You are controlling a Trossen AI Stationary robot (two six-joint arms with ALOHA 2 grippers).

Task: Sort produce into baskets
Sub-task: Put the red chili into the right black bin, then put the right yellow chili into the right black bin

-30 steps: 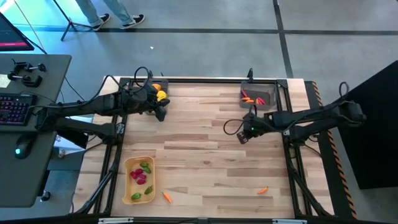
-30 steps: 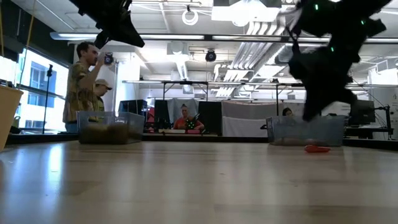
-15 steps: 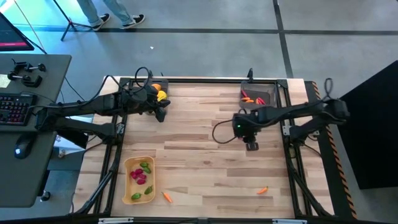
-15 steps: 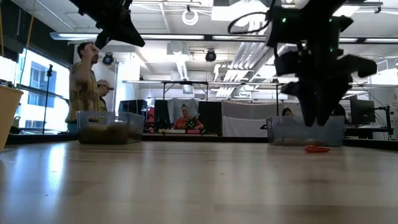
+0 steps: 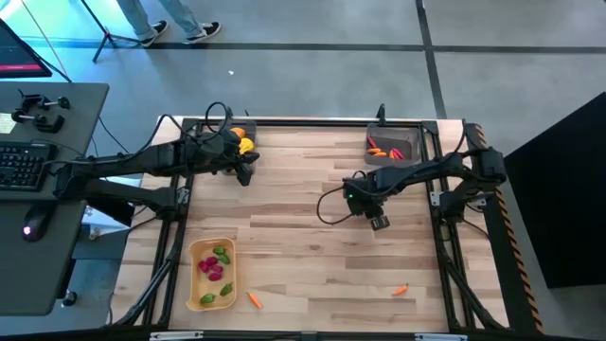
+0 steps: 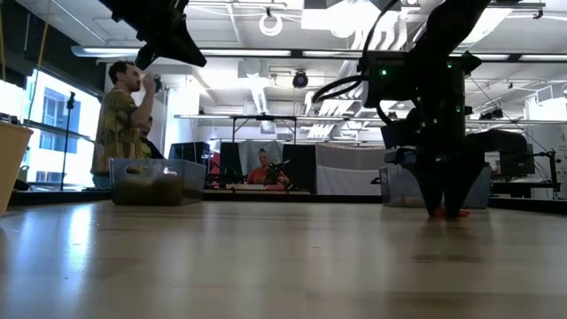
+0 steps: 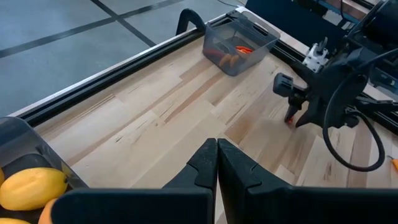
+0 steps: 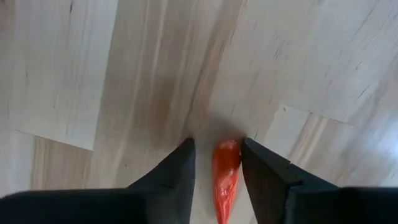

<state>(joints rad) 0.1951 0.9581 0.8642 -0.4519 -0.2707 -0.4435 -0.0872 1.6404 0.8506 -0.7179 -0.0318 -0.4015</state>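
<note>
Right hand (image 8: 217, 163), spread, straddles a red chilli (image 8: 225, 177) hidden from overhead.

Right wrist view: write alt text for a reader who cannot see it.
A slim red chilli-shaped toy lies on the pale wooden table, between the two dark fingers of the right claw, which stand open on either side of it.
</note>
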